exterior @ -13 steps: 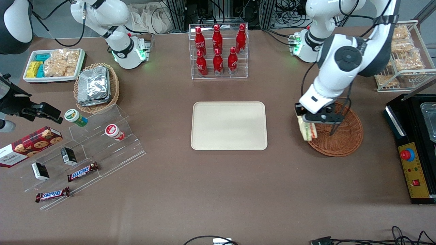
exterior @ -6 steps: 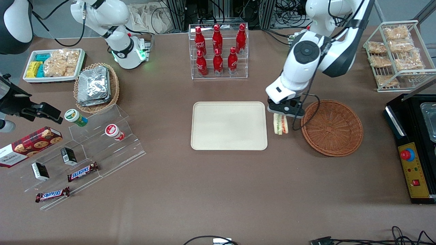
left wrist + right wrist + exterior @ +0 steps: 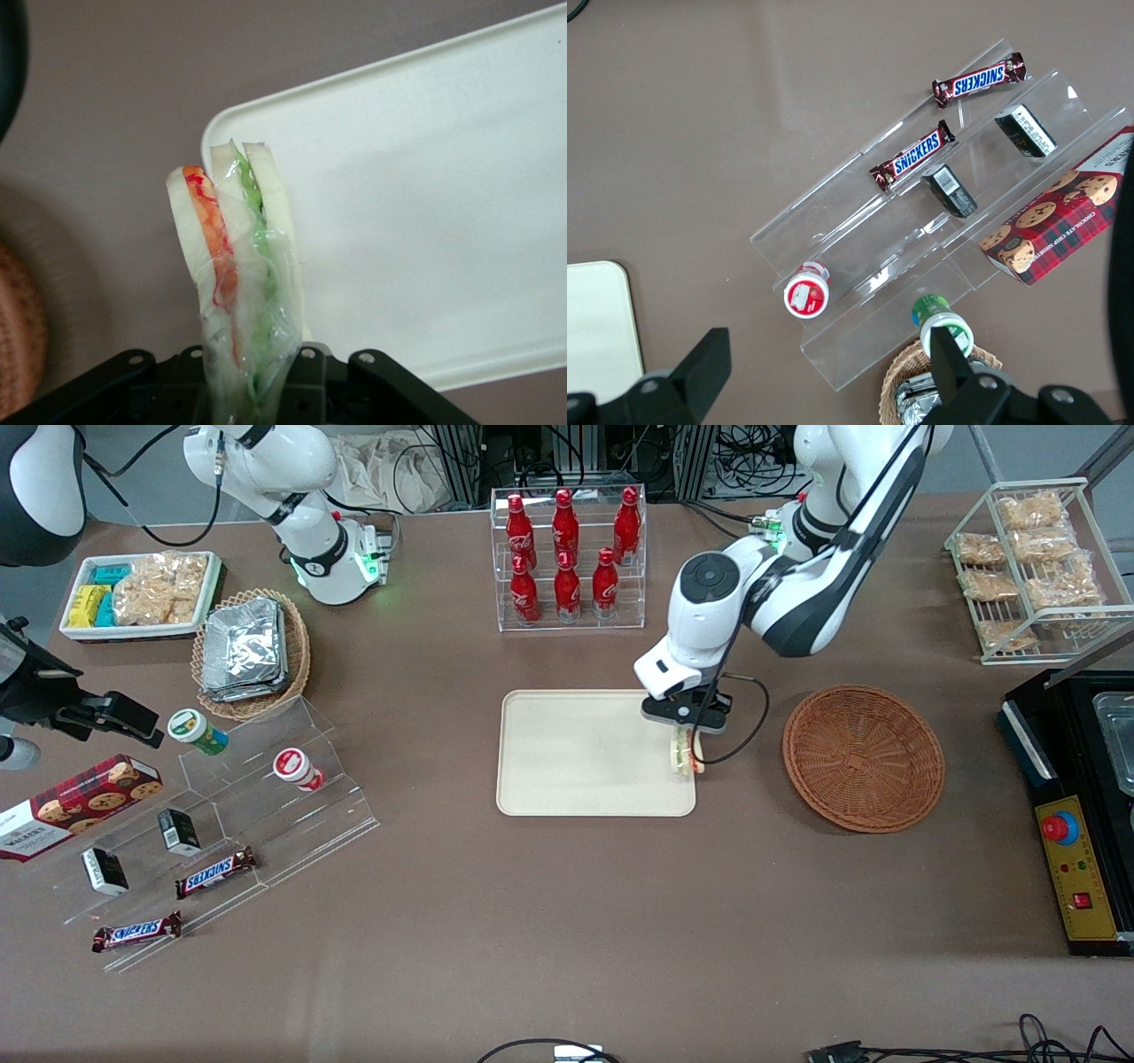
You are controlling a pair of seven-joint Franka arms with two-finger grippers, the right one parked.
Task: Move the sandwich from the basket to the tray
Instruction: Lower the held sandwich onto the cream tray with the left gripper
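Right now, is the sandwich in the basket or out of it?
Out. The claw holds the sandwich above the tray edge nearest the basket, which holds nothing.

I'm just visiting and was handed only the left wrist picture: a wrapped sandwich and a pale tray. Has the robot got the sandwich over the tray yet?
Observer: Only just. In the front view the sandwich hangs from the gripper above the tray's edge nearest the working arm, not its middle.
Visitor: Where did it come from?
Observer: A round wicker basket stands on the table toward the working arm's end, apart from the tray, with nothing in it.
Visitor: Is anything on the tray already?
Observer: No, its whole surface is bare in the front view.
Visitor: What else is near?
Observer: A clear rack of red bottles stands farther from the front camera than the tray.
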